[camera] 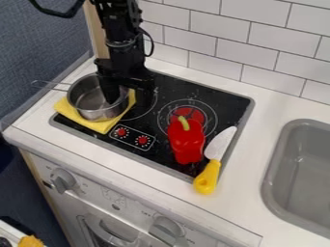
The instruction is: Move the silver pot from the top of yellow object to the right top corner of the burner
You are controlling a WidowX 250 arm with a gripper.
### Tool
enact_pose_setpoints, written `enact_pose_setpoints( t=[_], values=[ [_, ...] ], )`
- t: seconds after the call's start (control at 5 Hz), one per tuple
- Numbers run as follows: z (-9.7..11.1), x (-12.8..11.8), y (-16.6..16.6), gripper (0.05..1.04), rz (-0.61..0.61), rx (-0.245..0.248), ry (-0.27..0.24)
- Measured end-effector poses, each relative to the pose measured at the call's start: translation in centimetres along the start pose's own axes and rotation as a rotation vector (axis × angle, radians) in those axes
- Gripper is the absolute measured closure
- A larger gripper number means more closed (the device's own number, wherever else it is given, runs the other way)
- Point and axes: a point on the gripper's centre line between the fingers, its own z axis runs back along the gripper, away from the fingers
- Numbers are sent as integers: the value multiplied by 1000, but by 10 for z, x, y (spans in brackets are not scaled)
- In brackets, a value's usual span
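Observation:
The black gripper point(129, 95) is low over the right side of the silver pot point(94, 108), at the left of the camera view. Its fingers stand apart across the pot's right wall, one inside the pot and one outside, above the stove. The pot sits upright on a folded yellow cloth point(102, 126) at the stove's left edge, its wire handle sticking out to the left. The black burner top point(169, 87) stretches right from the pot, and the gripper hides part of its upper left area.
A red pepper point(187, 144) lies on the right part of the stove, over the edge of a ringed burner. Beside it is a knife with a yellow handle point(207, 179). A grey sink point(303, 169) is at the right, and a tiled wall point(248, 48) stands behind the counter.

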Motion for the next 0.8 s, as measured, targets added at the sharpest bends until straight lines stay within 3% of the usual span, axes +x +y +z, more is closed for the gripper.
enact_pose_setpoints(
  t=[0.2, 0.6, 0.8],
  values=[
    [-4, 0, 0, 140, -1, -2, 11],
    [-4, 2, -6, 734, -13, 3, 7],
    [-4, 3, -9, 935, -23, 3, 7]
  ],
)
